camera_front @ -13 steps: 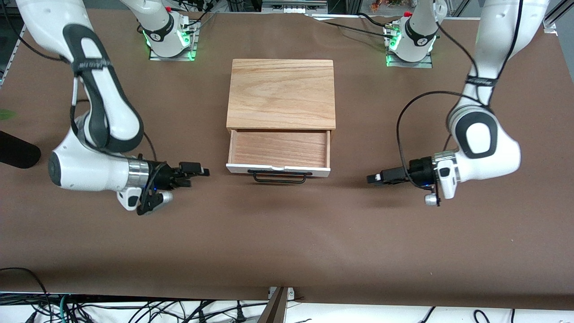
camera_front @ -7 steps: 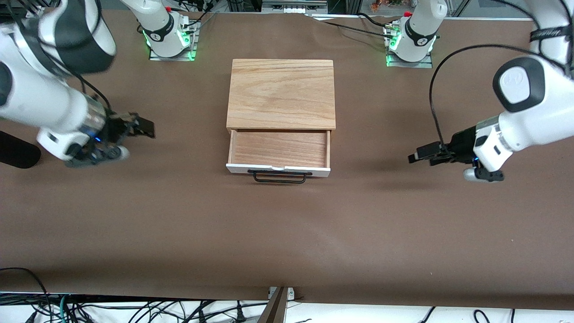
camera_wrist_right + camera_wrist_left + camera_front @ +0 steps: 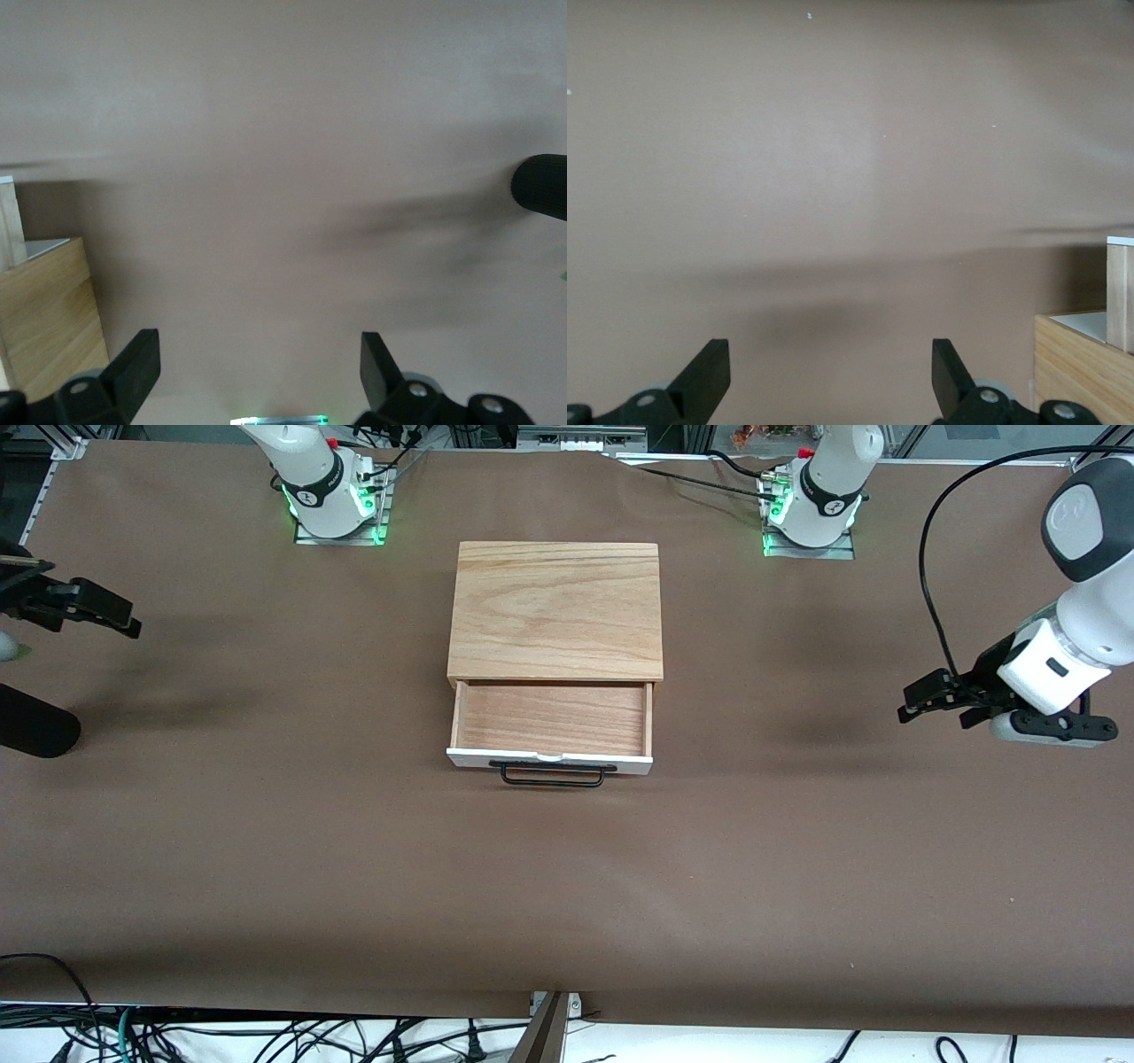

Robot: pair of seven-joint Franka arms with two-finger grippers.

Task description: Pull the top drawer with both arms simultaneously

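The top drawer (image 3: 551,719) stands pulled out of the low cabinet (image 3: 555,611), its light wood bottom bare. Its white front panel (image 3: 549,759) and black wire handle (image 3: 554,776) face the front camera. My left gripper (image 3: 917,698) is open and empty over the brown mat toward the left arm's end of the table, well apart from the drawer. My right gripper (image 3: 120,613) is open and empty over the mat toward the right arm's end. The left wrist view shows the left gripper (image 3: 830,376) open with the cabinet's side (image 3: 1076,372) off to one edge. The right wrist view shows the right gripper (image 3: 257,367) open beside the cabinet (image 3: 44,319).
A black cylinder (image 3: 31,731) lies at the table's edge on the right arm's end, also in the right wrist view (image 3: 540,186). The two arm bases (image 3: 328,491) (image 3: 811,500) glow green along the top. Cables hang below the table's near edge.
Both grippers have moved away from the drawer's front, outward toward their own ends of the table and upward. The drawer has stayed open in the same place.
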